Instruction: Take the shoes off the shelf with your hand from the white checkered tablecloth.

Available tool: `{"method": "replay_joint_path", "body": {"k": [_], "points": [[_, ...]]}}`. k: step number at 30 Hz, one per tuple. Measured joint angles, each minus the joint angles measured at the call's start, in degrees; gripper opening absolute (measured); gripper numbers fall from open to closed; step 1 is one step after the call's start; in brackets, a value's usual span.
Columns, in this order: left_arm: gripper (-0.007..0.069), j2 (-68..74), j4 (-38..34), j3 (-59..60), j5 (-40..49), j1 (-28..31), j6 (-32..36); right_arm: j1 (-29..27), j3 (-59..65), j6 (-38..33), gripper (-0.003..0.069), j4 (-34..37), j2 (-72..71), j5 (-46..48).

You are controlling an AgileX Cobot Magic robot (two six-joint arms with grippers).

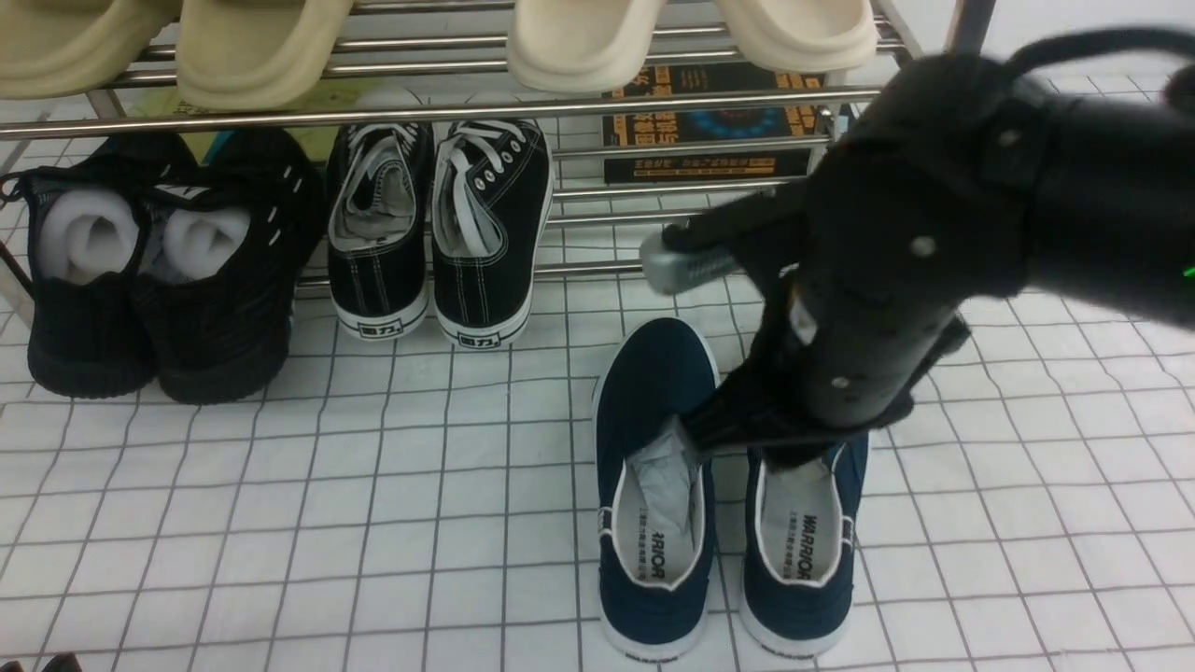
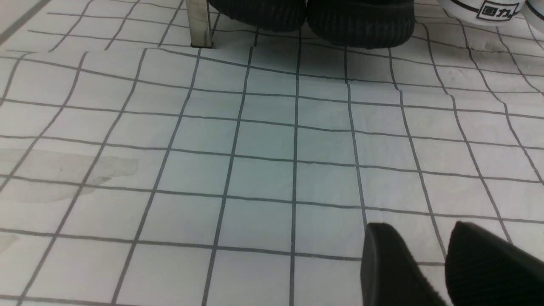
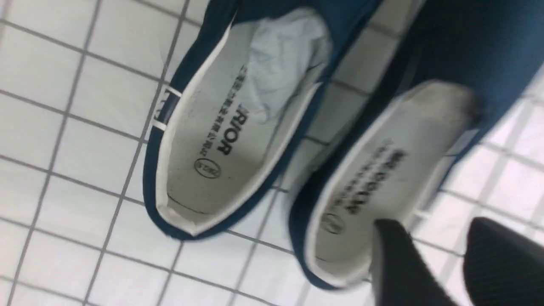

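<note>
The two navy shoes stand side by side on the white checkered tablecloth (image 1: 280,523), in front of the shelf (image 1: 448,114), heels toward me. The left shoe (image 1: 653,392) has paper stuffing; the right shoe (image 1: 803,597) is partly hidden by my right arm. My right gripper (image 3: 431,223) is open and empty just above them. One finger (image 3: 395,263) hangs over the heel opening of the right shoe (image 3: 374,170), beside the left shoe (image 3: 199,140). That view is blurred. My left gripper (image 2: 418,225) is open and empty over bare cloth (image 2: 263,161).
Black lace-up sneakers (image 1: 439,233) and all-black foam-stuffed shoes (image 1: 159,271) sit on the shelf's lower rods. Beige slippers (image 1: 579,37) lie on the upper tier. A dark book (image 1: 709,126) lies behind. A shelf leg (image 2: 199,21) stands ahead of my left gripper.
</note>
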Motion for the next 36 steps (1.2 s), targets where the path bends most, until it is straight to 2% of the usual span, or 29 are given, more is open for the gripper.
{"method": "replay_joint_path", "body": {"k": [1,2,4,6,10,15,16,17,18,21,24,36], "points": [[0.0239,0.0,0.0,0.0,0.0,0.0,0.0,0.0,-0.5,-0.4,0.0167,-0.8,-2.3,0.9],[0.0239,0.0,0.0,0.0,0.0,0.0,0.0,0.0,-0.6,-0.5,0.0167,-0.9,-2.3,1.0],[0.0239,0.0,0.0,0.0,0.0,0.0,0.0,0.0,-0.5,-0.8,0.0012,-4.3,-10.8,2.5],[0.0239,0.0,0.0,0.0,0.0,0.0,0.0,0.0,0.8,-0.9,-0.0013,-5.8,-16.1,2.8],[0.0239,0.0,0.0,0.0,0.0,0.0,0.0,0.0,9.4,-0.3,-0.0015,-6.9,-30.2,0.0],[0.0239,0.0,0.0,0.0,0.0,0.0,0.0,0.0,28.7,0.1,-0.0015,-7.1,-47.6,-20.2],[0.0239,0.0,0.0,0.0,0.0,0.0,0.0,0.0,29.4,0.1,-0.0015,-7.1,-48.2,-21.1],[0.0239,0.0,0.0,0.0,0.0,0.0,0.0,0.0,34.9,0.1,-0.0014,-7.1,-52.3,-28.8],[0.0239,0.0,0.0,0.0,0.0,0.0,0.0,0.0,35.5,0.1,-0.0013,-7.1,-52.7,-28.8],[0.0239,0.0,0.0,0.0,0.0,0.0,0.0,0.0,43.5,0.1,-0.0011,-7.3,-58.7,-40.8],[0.0239,0.0,0.0,0.0,0.0,0.0,0.0,0.0,46.7,0.1,-0.0010,-8.6,-62.2,-47.5],[0.0239,0.0,0.0,0.0,0.0,0.0,0.0,0.0,47.6,0.1,-0.0002,-13.4,-63.5,-49.5]]}}
